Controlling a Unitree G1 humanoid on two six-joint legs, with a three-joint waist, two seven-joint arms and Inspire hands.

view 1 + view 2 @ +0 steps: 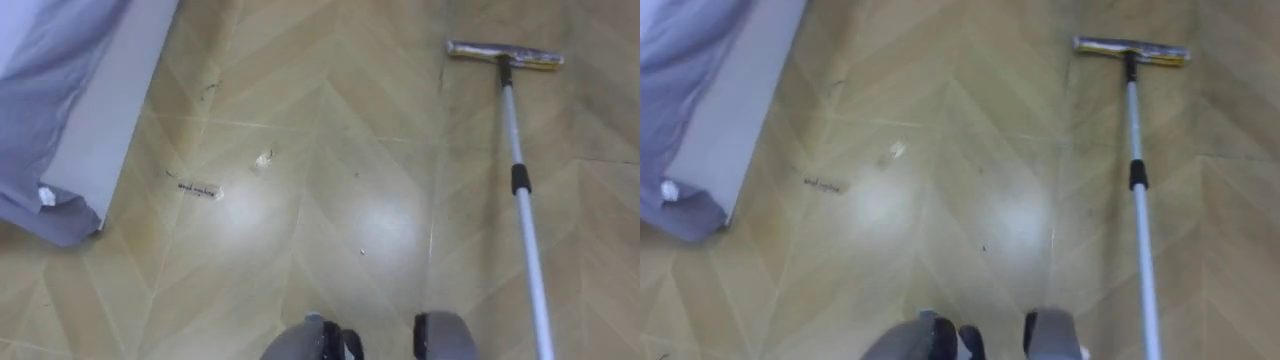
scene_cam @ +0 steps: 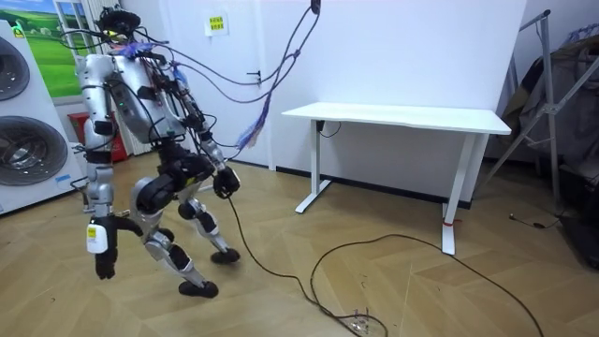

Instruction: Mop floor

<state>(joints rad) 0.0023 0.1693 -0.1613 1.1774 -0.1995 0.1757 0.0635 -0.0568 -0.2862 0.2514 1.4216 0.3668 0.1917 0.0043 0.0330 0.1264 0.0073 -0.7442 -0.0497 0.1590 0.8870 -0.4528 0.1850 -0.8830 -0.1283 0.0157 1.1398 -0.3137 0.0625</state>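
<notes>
The mop (image 1: 520, 180) lies on the floor (image 1: 330, 200) ahead-right, handle pointing back toward the robot's nearer right hand (image 2: 103, 256), which hangs low, open or closed impossible to tell.

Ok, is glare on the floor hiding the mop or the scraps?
Left eye view: two pale glare patches on the floor, between the scraps and the mop, hiding neither. Right eye view: the same two patches. Room view: even light, no bright patches on the floor.
</notes>
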